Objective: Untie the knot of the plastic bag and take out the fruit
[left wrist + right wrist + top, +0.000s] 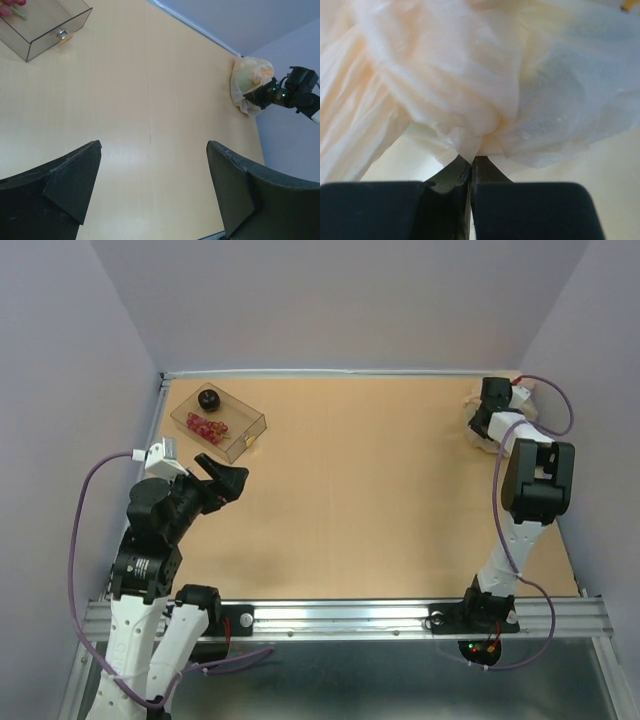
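The plastic bag [476,436] lies bunched in the far right corner of the table; it also shows in the left wrist view [248,78]. In the right wrist view its cream plastic [555,90] fills the frame, with the pale-orange knot [465,95] gathered just above my jaws. My right gripper [471,159] is shut on a small fold of the bag's plastic under the knot; from above it sits at the bag [481,422]. The fruit is hidden inside the bag. My left gripper [222,472] is open and empty, above the table's left side [152,150].
A clear rigid tray [243,436] stands at the back left, holding a black round piece [208,398] and red berry-like pieces [207,425]; its corner shows in the left wrist view [50,37]. Purple walls close in the back and both sides.
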Action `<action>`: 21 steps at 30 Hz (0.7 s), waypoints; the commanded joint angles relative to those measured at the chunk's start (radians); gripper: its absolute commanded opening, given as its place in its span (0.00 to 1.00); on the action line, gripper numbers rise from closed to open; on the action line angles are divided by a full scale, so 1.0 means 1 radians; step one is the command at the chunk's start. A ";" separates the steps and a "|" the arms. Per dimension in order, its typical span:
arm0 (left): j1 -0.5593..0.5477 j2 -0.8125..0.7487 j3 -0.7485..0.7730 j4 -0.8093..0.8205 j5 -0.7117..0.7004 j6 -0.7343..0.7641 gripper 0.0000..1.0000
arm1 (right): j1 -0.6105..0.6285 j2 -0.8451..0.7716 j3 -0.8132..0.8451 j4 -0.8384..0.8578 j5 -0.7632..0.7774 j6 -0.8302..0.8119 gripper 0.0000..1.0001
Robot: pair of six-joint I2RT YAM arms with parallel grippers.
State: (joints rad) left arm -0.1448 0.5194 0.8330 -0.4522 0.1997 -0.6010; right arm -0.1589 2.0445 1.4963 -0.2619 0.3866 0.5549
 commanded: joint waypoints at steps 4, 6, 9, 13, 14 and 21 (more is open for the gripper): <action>-0.006 0.108 -0.026 0.113 0.075 0.076 0.97 | 0.303 -0.279 -0.223 0.044 -0.127 -0.170 0.00; -0.006 0.146 -0.031 0.133 0.113 0.093 0.97 | 0.417 -0.344 -0.315 0.052 -0.149 -0.145 0.00; -0.006 0.201 -0.028 0.158 0.144 0.112 0.96 | 0.581 -0.415 -0.411 0.059 -0.166 -0.132 0.01; -0.013 0.255 -0.012 0.172 0.147 0.125 0.96 | 0.774 -0.478 -0.504 0.064 -0.169 -0.141 0.01; -0.015 0.263 -0.011 0.175 0.141 0.130 0.96 | 0.804 -0.487 -0.519 0.064 -0.179 -0.145 0.01; -0.107 0.370 0.005 0.222 0.092 0.115 0.96 | 1.007 -0.583 -0.630 -0.063 -0.192 -0.130 0.02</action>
State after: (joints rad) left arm -0.1982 0.8474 0.8104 -0.3046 0.3069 -0.4950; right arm 0.8017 1.5326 0.9066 -0.2337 0.1902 0.4068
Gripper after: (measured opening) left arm 0.966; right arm 0.014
